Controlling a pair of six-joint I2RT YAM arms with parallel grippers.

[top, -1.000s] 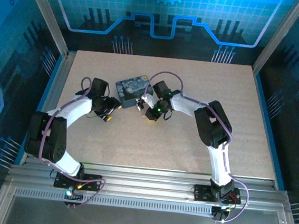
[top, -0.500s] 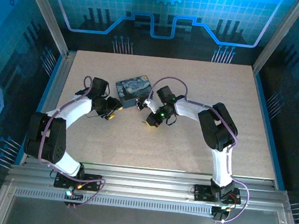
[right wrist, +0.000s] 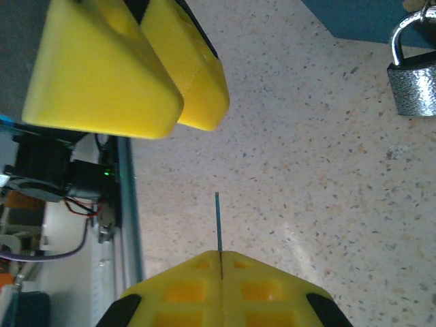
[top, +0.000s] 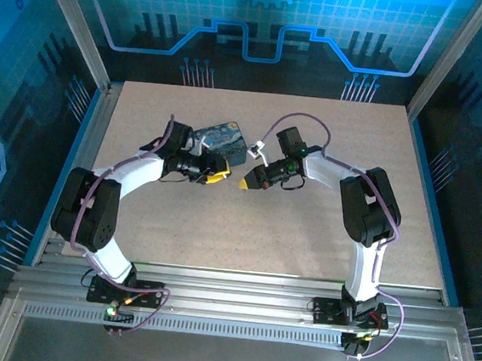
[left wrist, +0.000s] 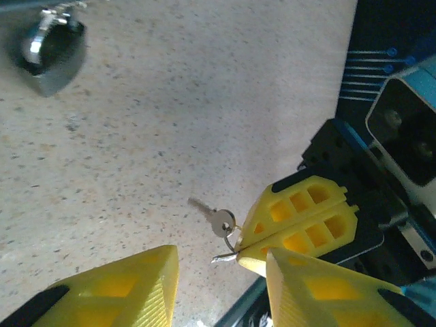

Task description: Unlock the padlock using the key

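Though closed, right hand point(right wrist: 221, 262) on key point(left wrist: 219, 221).

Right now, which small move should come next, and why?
Probably the left gripper should move to the key to take or adjust it: its fingers are near, empty and partly open, while the right gripper is shut on the key.

Both arms are bending inward toward each other, elbows out to the sides and wrists lying low and nearly level. The left gripper point(top: 216, 177) is pointing to the right, its yellow fingers point(left wrist: 136, 286) standing partly apart with nothing between them. The right gripper point(top: 247, 184) is pointing left, facing it tip to tip, near but apart, its fingers point(right wrist: 184, 289) pressing tightly together and pinching the key point(left wrist: 219, 221)
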